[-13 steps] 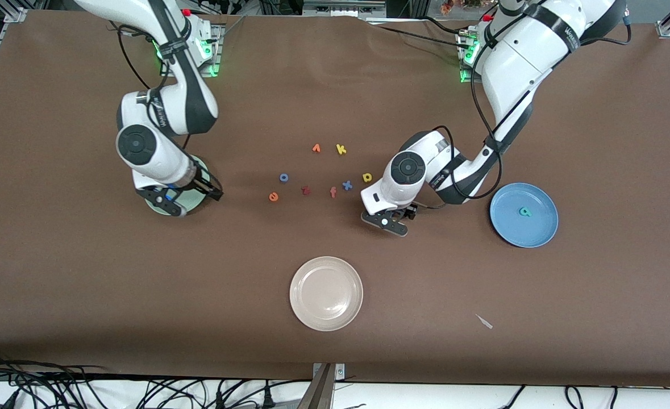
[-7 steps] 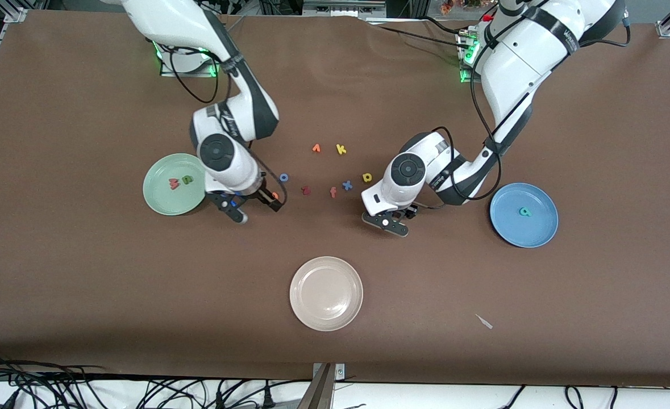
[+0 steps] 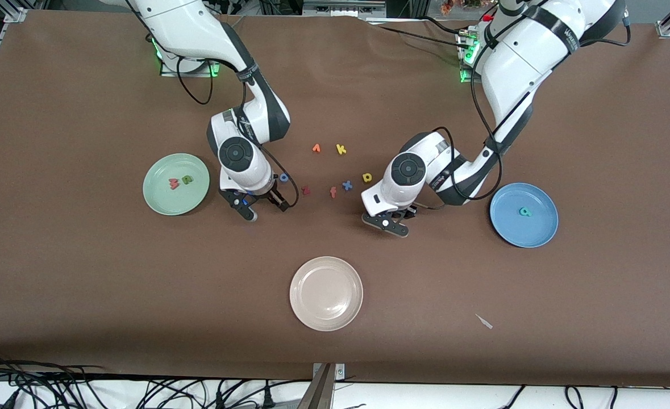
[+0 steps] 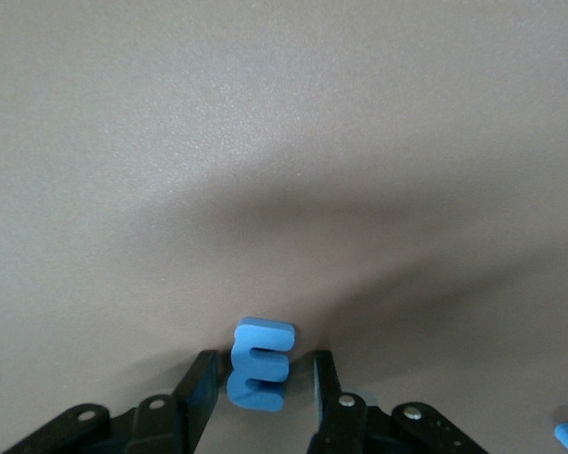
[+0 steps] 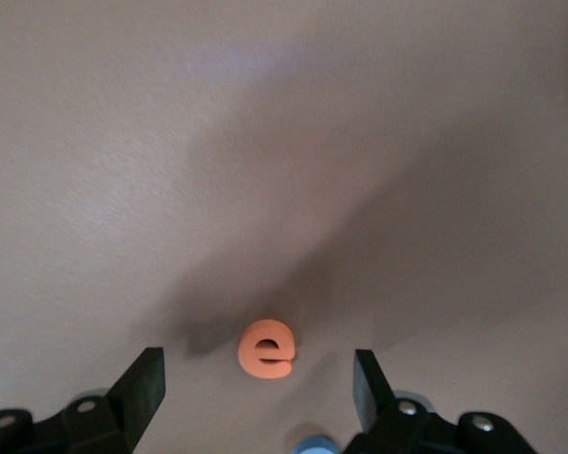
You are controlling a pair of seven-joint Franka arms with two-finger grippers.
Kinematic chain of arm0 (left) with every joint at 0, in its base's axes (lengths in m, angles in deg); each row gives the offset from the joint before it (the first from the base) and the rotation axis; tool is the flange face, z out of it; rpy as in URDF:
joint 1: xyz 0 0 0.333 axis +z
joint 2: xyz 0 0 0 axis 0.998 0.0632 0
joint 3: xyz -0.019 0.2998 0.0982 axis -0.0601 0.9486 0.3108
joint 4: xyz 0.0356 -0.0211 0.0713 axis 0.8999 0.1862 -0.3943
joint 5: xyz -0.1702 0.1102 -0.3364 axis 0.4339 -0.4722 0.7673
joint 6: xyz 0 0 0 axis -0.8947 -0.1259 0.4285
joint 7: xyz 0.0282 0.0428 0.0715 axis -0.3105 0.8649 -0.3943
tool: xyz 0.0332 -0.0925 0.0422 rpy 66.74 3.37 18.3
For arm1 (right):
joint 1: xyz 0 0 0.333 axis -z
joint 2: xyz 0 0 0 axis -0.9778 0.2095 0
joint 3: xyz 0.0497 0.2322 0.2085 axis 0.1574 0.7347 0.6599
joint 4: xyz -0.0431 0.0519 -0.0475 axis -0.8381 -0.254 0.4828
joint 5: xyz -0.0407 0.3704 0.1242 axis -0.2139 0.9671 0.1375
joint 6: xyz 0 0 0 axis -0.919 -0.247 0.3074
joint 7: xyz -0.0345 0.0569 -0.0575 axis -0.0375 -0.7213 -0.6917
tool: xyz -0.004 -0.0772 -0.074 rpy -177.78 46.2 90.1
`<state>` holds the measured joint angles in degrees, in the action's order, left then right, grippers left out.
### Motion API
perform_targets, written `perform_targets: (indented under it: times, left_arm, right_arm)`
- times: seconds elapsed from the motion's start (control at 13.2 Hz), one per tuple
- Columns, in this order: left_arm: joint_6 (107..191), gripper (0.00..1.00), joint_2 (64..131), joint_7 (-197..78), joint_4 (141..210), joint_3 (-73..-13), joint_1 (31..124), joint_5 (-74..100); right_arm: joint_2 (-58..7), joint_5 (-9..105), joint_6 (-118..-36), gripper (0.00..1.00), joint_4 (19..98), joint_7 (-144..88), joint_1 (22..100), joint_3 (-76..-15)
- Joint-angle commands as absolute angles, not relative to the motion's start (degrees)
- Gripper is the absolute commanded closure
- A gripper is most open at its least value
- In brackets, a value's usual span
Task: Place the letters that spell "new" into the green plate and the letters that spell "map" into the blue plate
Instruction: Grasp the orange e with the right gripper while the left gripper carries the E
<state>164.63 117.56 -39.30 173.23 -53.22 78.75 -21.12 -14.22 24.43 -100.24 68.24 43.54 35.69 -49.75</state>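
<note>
The left gripper [image 4: 257, 392] is low over the brown table [image 3: 84, 272], between the cluster of loose letters and the blue plate [image 3: 523, 215], and its fingers [image 4: 197, 392] have drawn in since a second ago until they bracket the blue m [image 4: 259, 364]; that letter lies flat in the gap, a thick matte foam block with rounded lobes; whether the pads already press it I cannot tell; the front view hides the m under the wrist, only the left wrist view shows it; the right gripper [image 5: 256, 383] has swung away from over the green plate [image 3: 176, 184] and now hangs low over the orange e [image 5: 266, 349], jaws spread wide to either side with clear space around it, gripping nothing; the e lies flat, soft-edged foam, and again only the right wrist view shows it, the front view covering it with the arm; uncovered by that move, the pale mint plate with its smooth raised rim holds the pink-red w [image 3: 173, 183] and the green n [image 3: 187, 179] side by side; the glossy mid-blue plate holds the teal a [image 3: 524, 212]; the yellow p [image 3: 367, 178] lies on the table near the left arm's wrist
</note>
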Motion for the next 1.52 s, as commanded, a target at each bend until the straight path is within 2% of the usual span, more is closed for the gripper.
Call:
perform_targets:
  times: [0.0, 0.08, 0.23, 0.68, 0.98, 1.14, 1.44]
  left_arm:
    - [164.6, 0.64, 118.7, -38.1, 172.4, -52.9, 78.3, -23.6]
    - [164.6, 0.67, 118.7, -38.1, 172.4, -52.9, 78.3, -23.6]
    - [164.6, 0.74, 118.7, -38.1, 172.4, -52.9, 78.3, -23.6]
    - [163.3, 0.87, 116.5, -37.7, 172.2, -53.0, 81.7, -23.5]
    - [150.9, 0.95, 112.8, -47.5, 172.3, -53.5, 86.5, -22.4]
    - [148.1, 0.95, 111.5, -53.9, 172.3, -53.9, 89.9, -21.1]
    - [140.6, 0.95, 109.3, -66.6, 172.1, -54.2, 96.2, -20.6]
  right_arm:
    - [-14.3, 25.5, -102.0, 0.26, 69.7, 44.3, 34.5, -49.9]
    - [-14.3, 25.5, -102.1, 0.4, 69.7, 44.4, 34.4, -49.9]
    - [-14.3, 25.4, -102.0, 0.59, 69.7, 44.3, 34.4, -50.0]
    - [-14.5, 25.3, -101.8, 0.59, 69.7, 43.6, 34.7, -51.0]
    - [-14.5, 25.3, -101.7, 0.87, 69.7, 43.9, 34.6, -51.0]
    - [-15.6, 25.3, -101.3, 0.88, 69.4, 43.1, 34.6, -51.6]
    - [-22.9, 25.3, -87.6, 0.88, 69.6, 28.1, 34.7, -60.0]
